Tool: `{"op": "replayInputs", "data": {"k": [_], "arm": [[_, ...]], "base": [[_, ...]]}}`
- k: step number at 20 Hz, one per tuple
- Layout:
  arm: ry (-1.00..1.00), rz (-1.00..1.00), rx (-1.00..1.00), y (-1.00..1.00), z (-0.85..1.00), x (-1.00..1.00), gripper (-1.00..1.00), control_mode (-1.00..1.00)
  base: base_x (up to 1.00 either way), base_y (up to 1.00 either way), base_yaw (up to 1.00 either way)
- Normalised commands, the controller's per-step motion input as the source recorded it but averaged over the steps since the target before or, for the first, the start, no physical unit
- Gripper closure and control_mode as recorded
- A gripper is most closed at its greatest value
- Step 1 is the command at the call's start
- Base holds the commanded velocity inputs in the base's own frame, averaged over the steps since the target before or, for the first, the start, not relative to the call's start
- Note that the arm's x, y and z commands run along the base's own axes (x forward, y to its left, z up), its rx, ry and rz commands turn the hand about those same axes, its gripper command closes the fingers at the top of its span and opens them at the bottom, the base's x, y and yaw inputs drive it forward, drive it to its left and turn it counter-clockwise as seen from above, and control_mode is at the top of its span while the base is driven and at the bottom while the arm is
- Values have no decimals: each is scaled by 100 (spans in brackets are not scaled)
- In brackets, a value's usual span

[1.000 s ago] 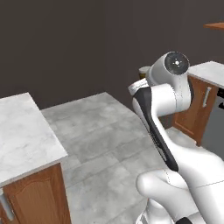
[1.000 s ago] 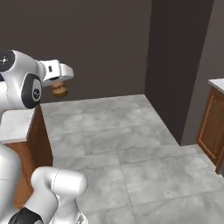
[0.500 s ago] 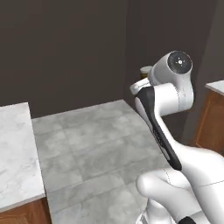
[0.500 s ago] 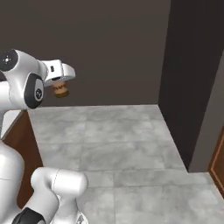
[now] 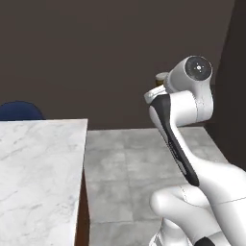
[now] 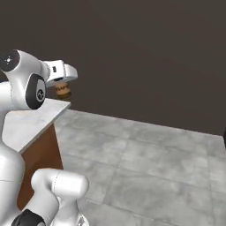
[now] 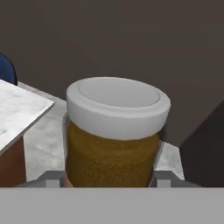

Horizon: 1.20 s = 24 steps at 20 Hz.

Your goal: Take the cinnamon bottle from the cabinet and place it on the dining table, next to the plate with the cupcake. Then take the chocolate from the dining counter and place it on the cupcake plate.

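The jaws are clamped on the cinnamon bottle, which sits between them in the hand view, with its pale grey cap at the top and its brown body below it. The 2 dark finger tips press on the jar from both sides, at about 8 o'clock and 4 o'clock of it.

In the right base view the cinnamon bottle hangs under the white hand, in the air, at about 10 o'clock of the picture. It is above the floor beside the bench and does not touch it. In the left base view only a small part of the jar is seen behind the big arm joint, at about 1 o'clock.

The bench has a white marble top with grey veins and a wooden side. In the left base view it fills the lower left, from 7 to 9 o'clock. A navy stool stands at its far edge, at about 9 o'clock. The floor is of grey stone tiles, and a dark wall closes the scene behind.
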Motion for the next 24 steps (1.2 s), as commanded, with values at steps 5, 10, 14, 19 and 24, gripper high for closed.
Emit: {"op": "replayInputs", "data": {"k": [5, 10, 14, 19, 24], "arm": [[0, 0, 0, 0, 0, 0, 100, 100], [0, 0, 0, 0, 0, 0, 100, 100], [0, 0, 0, 0, 0, 0, 100, 100], [0, 0, 0, 0, 0, 0, 100, 100], [0, 0, 0, 0, 0, 0, 100, 100]], "base": [[76, -34, 60], [55, -58, 50], [41, -76, 43], [40, -87, 38], [39, -100, 31]]}}
